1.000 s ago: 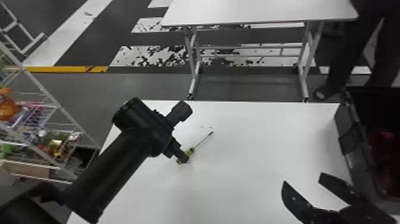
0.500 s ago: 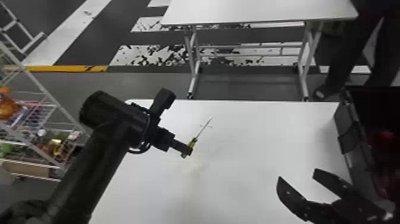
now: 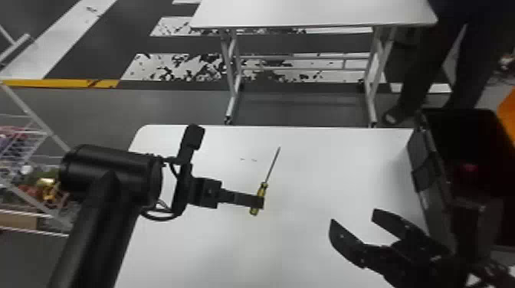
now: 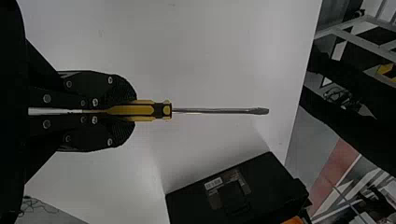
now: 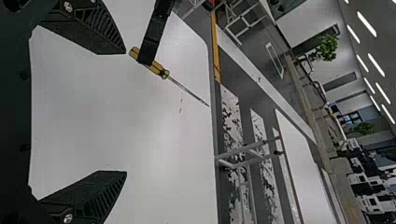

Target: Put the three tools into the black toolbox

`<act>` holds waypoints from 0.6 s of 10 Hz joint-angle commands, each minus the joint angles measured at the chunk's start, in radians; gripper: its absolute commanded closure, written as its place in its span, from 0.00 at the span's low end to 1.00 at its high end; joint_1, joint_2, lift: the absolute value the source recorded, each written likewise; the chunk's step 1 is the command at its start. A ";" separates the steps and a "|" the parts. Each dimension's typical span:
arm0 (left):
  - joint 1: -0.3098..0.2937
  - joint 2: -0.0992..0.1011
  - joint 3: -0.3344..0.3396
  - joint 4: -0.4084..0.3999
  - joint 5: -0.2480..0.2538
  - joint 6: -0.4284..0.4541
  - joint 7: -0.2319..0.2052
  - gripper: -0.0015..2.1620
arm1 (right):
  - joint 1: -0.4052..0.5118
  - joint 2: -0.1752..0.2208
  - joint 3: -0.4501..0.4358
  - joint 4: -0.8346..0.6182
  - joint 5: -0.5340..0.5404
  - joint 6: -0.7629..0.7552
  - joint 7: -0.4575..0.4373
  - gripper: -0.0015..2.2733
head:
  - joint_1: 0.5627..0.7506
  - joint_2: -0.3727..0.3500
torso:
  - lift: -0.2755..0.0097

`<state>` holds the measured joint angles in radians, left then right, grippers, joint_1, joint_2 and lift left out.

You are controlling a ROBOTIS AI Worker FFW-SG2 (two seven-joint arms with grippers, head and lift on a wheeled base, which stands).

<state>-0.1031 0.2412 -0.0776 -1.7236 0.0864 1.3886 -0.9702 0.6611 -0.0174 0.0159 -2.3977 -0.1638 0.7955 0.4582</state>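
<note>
Yellow screwdriver (image 3: 263, 190) tight in left tool (image 3: 259, 202), roomy white tabletop (image 3: 314, 172) between it and black toolbox (image 3: 424, 168), right tool (image 3: 353, 216) agape.

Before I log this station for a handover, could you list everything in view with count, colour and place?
Screwdriver: one, yellow and black, metal shaft, in the left gripper
Toolbox: one, black, at the near table's right
Item inside it: reddish, unclear
Near table: one, white, before the robot
Far table: one, white, beyond
Rack: one, whitish, far left, mixed-colour goods
Plants: two, green, background
Grippers: two, black; left shut on the screwdriver, right gripper open near the toolbox
</note>
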 commanded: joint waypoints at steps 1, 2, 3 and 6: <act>0.066 -0.040 0.002 -0.040 0.026 0.001 -0.013 0.99 | -0.031 -0.004 -0.010 0.000 -0.003 0.054 0.002 0.04 | 0.70 0.59 | 0.79; 0.114 -0.053 -0.011 -0.087 0.036 -0.003 -0.016 0.99 | -0.061 -0.006 -0.022 0.000 -0.005 0.106 0.011 0.04 | 0.70 0.57 | 0.79; 0.166 -0.066 -0.024 -0.125 0.038 -0.006 -0.024 0.99 | -0.103 -0.006 -0.033 0.002 -0.007 0.183 0.030 0.04 | 0.70 0.51 | 0.79; 0.327 -0.068 -0.037 -0.254 0.035 -0.095 -0.035 0.99 | -0.273 -0.015 -0.083 0.023 -0.060 0.520 0.046 0.04 | 0.70 0.40 | 0.79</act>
<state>0.1966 0.1713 -0.1140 -1.9516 0.1230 1.3096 -1.0054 0.4215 -0.0302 -0.0621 -2.3810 -0.2173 1.2474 0.5048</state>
